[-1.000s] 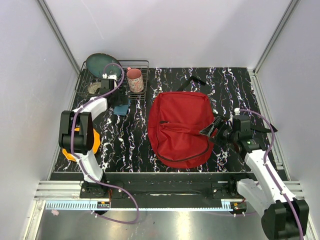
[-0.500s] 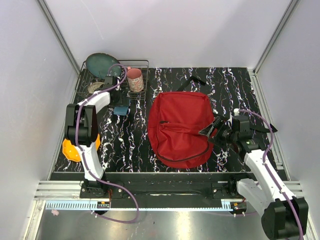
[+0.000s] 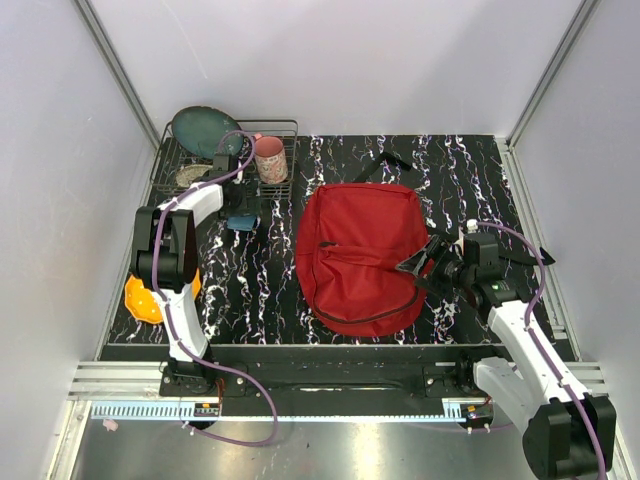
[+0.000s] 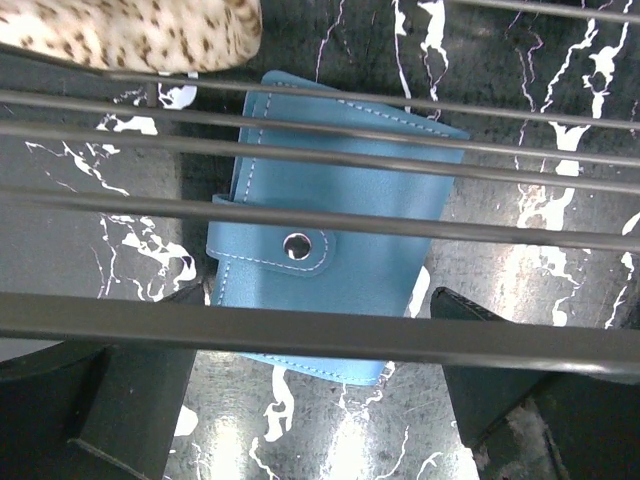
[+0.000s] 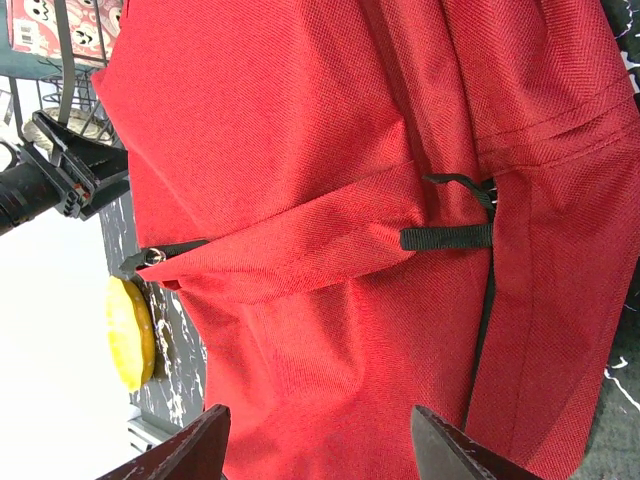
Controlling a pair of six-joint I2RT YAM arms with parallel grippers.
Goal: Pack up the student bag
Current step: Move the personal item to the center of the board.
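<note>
Top view: the student bag [image 3: 362,258] lies flat on the black marbled table [image 3: 470,170], centre-right, close to the wire rack [image 3: 282,124] in the far-left corner. The rack holds a dark green plate [image 3: 203,129], a pink mug [image 3: 269,159] and a speckled piece you cannot identify from here. Your left gripper [image 3: 237,206] reaches over the rack's near edge, above a blue wallet [image 3: 240,221]. Your right gripper [image 3: 419,267] sits at the bag's right flank, probably to steady or open it. A yellow object [image 3: 140,301] lies near the left arm's base. Left wrist view: the jaws stand wide, one finger [image 4: 130,400] on each side of the wallet, gripping nothing. Rack wires cross in front of the lens, so you cannot tell whether the wallet lies under the rack or just beside it. Right wrist view: the jaws are spread and empty, with red fabric filling the frame beyond them. A zipper pull [image 5: 150,258] shows at a fold. The lining is not visible, so judge the bag unopened and nothing packed yet.
</note>
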